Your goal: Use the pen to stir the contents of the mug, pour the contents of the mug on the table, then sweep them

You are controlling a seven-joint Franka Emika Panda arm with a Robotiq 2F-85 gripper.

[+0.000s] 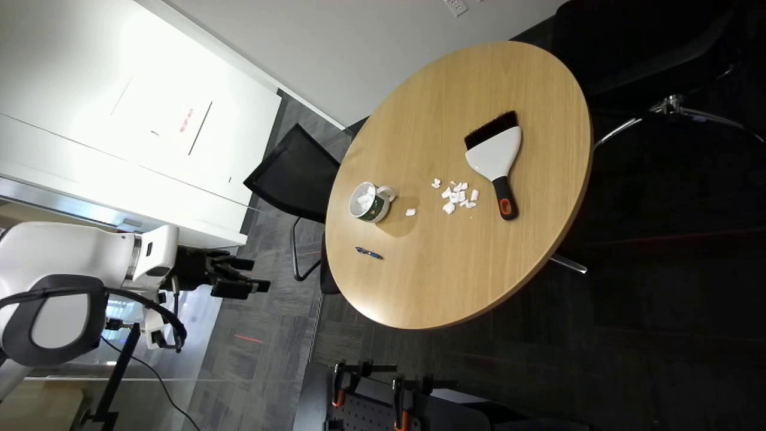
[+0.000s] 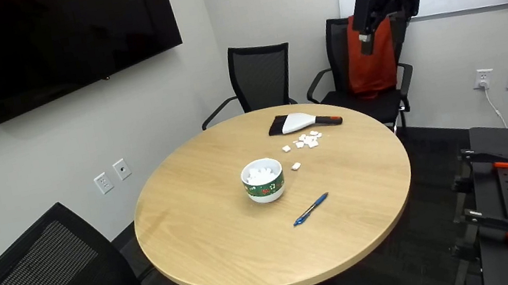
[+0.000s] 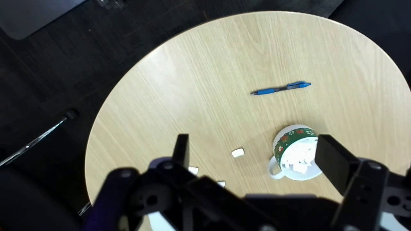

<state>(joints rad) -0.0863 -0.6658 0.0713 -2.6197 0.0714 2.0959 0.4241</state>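
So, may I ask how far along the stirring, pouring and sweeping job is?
Done: perhaps part of the pour, since white pieces lie on the table; stirring cannot be confirmed. In hand: nothing; the end effector is open and empty, and the pen lies on the table. Remaining: emptying the mug, which holds more pieces, then sweeping, with the brush lying near the scattered ones.
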